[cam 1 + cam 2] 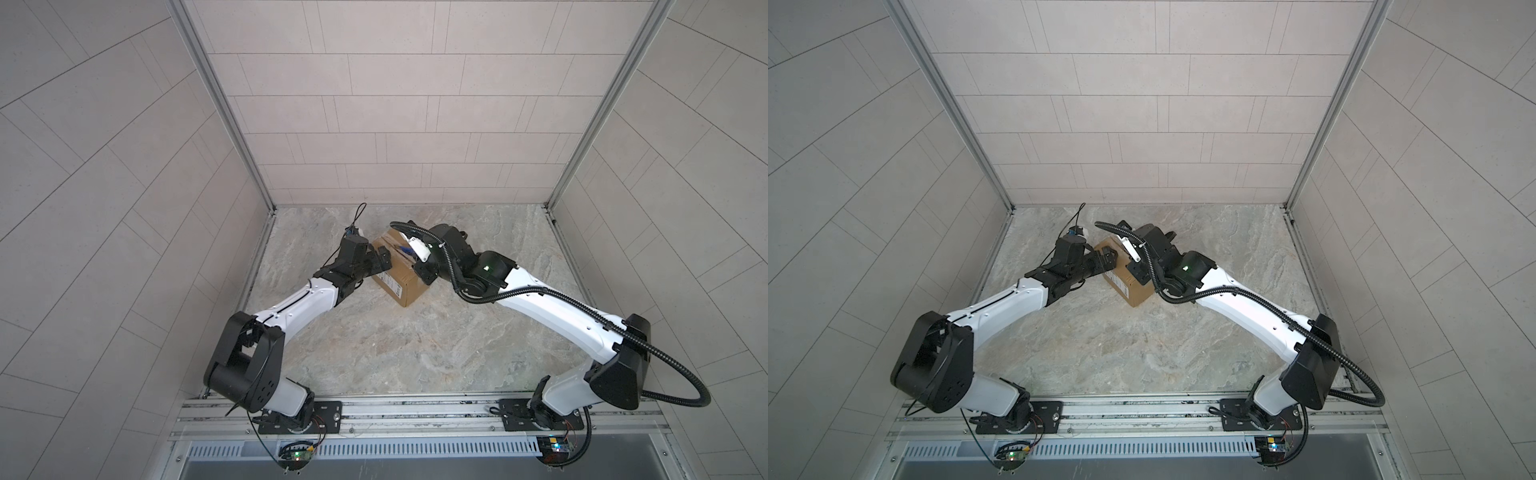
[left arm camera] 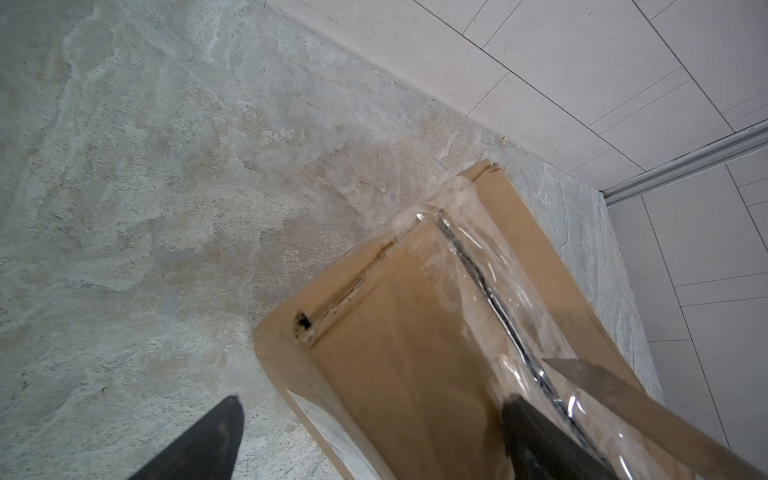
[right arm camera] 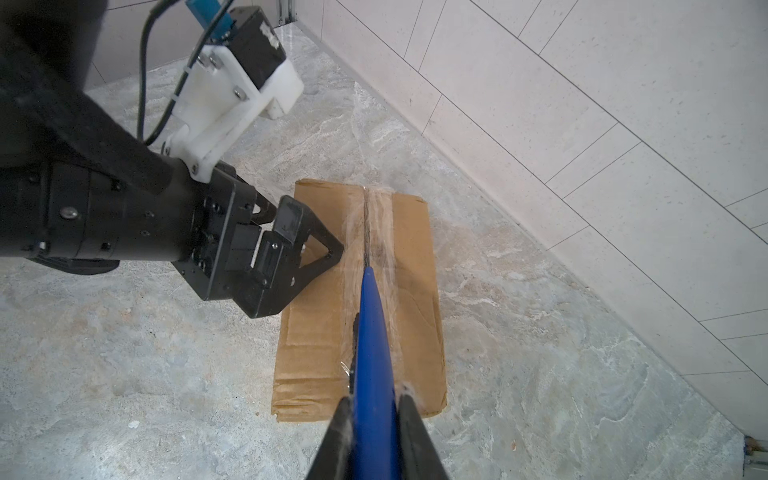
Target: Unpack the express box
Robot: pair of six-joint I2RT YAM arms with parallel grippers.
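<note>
Near the middle of the stone table point(image 1: 415, 353), the express box point(image 1: 401, 276) is lying flat, its flaps closed under clear tape point(image 3: 380, 224). The right gripper point(image 3: 376, 432), reaching in from three o'clock, is clamping a blue utility knife point(image 3: 372, 332) whose tip is resting about midway along the taped centre seam. The left gripper point(image 3: 316, 257), at the box's nine o'clock side, is standing fully spread, straddling that flap's edge. The step in hand appears to be slitting the seam tape. The next move is calling for a shallow, straight draw along the seam while the left gripper is steadying the carton.
</note>
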